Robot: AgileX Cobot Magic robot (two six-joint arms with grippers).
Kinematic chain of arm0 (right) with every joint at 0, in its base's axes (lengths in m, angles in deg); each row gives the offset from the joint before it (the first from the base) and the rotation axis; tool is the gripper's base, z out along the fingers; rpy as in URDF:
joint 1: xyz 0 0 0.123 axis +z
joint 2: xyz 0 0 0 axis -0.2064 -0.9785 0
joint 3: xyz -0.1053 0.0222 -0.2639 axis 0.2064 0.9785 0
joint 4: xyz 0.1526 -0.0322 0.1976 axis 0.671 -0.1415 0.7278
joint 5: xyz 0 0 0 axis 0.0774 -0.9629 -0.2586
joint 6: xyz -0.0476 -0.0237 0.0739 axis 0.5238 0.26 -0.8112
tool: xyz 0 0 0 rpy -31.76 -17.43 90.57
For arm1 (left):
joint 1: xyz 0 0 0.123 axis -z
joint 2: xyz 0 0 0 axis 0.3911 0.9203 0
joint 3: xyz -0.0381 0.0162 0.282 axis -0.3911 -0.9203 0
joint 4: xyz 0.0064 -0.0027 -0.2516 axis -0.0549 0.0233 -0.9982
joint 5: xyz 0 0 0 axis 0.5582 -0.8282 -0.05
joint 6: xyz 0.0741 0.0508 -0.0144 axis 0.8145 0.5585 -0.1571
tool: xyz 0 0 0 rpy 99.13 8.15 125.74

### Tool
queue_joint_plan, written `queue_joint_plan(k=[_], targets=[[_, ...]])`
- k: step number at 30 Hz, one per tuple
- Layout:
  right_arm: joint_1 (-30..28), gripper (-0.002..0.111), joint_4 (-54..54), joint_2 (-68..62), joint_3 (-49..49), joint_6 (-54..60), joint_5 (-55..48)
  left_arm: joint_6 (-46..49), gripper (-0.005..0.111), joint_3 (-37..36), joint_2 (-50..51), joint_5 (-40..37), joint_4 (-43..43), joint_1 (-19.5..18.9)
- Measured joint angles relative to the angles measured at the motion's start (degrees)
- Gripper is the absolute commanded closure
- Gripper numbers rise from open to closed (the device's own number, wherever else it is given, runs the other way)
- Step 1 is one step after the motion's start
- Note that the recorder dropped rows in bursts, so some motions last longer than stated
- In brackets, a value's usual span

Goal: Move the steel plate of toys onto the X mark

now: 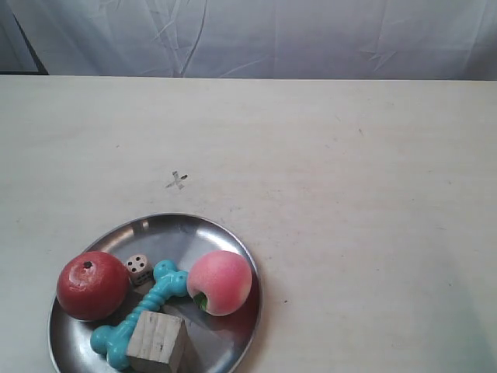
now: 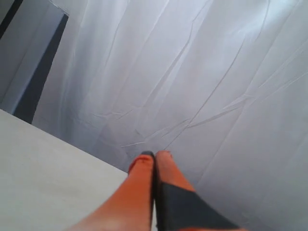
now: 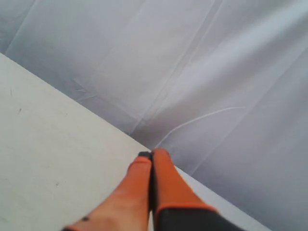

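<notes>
Jaws, both pairs pressed together, pointing at curtain (image 2: 216,72)

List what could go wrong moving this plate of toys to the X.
1. The red apple and peach sit loose on the steel plate; a tilt or jerk could roll them over its shallow rim.
2. The X mark is tiny; the plate will hide it, so centring may drift.
3. The left tool and right tool are shut; they must open before gripping the thin rim.
</notes>
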Motion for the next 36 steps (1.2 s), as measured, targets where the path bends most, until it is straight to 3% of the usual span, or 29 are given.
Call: queue_joint_plan(k=[4, 7, 9, 10, 12, 14, 16, 19, 23, 29, 33, 36], targets=[[0.0, 0.108, -0.12, 0.0, 0.0, 0.0, 9.92, 0.0, 0.107, 0.0, 0.0, 0.0, -0.22, 0.54], [0.0, 0.108, 4.06, 0.0, 0.0, -1.33, 23.74, 0.0, 0.107, 0.0, 0.0, 0.0, -0.25, 0.54], [0.0, 0.108, 8.29, 0.0, 0.0, -19.07, 32.99, 0.0, 0.107, 0.0, 0.0, 0.03, -0.25, 0.54], [0.0, 0.108, 11.3, 0.0, 0.0, -33.98, 35.79, 0.17, 0.107, 0.0, 0.0, 0.13, -0.25, 0.54], [0.0, 0.108, 15.77, 0.12, 0.0, -51.41, 32.46, -0.18, 0.107, 0.0, 0.0, 1.66, -1.08, 0.54], [0.0, 0.108, 16.41, 0.12, 0.0, -64.21, 22.5, -2.43, 0.107, 0.0, 0.0, 3.03, -2.7, 0.54], [0.0, 0.108, 16.92, 0.12, -1.5, -72.54, 8.67, -3.51, 0.107, 1.95, 0.0, -4.28, -0.79, 0.54], [0.0, 0.108, 17.04, 0.01, -3.66, -74.97, -0.12, -3.76, 0.107, 6.69, 1.37, -13.97, 2.72, 1.17], [0.12, 0.108, 14.57, -3.45, -5.57, -71.78, 3.65, -2.42, 0.107, 12.82, 9.78, -19.56, 4.28, 4.45], [0.23, 0.108, 4.51, -13.96, -9.38, -65.38, 22.01, 0.34, 0.107, 22.54, 29.12, -28.3, 4.7, 9.34], [1.82, 0.108, -2.72, -18.88, -11.95, -80.85, 24.51, 1.8, 0.107, 29.46, 40.52, -36.21, 4.7, 10.58], [4.3, 0.108, -16.6, -20.27, -12.1, -98.04, 23.87, 2.06, 0.107, 32.29, 46.73, -41.27, 4.7, 10.58]])
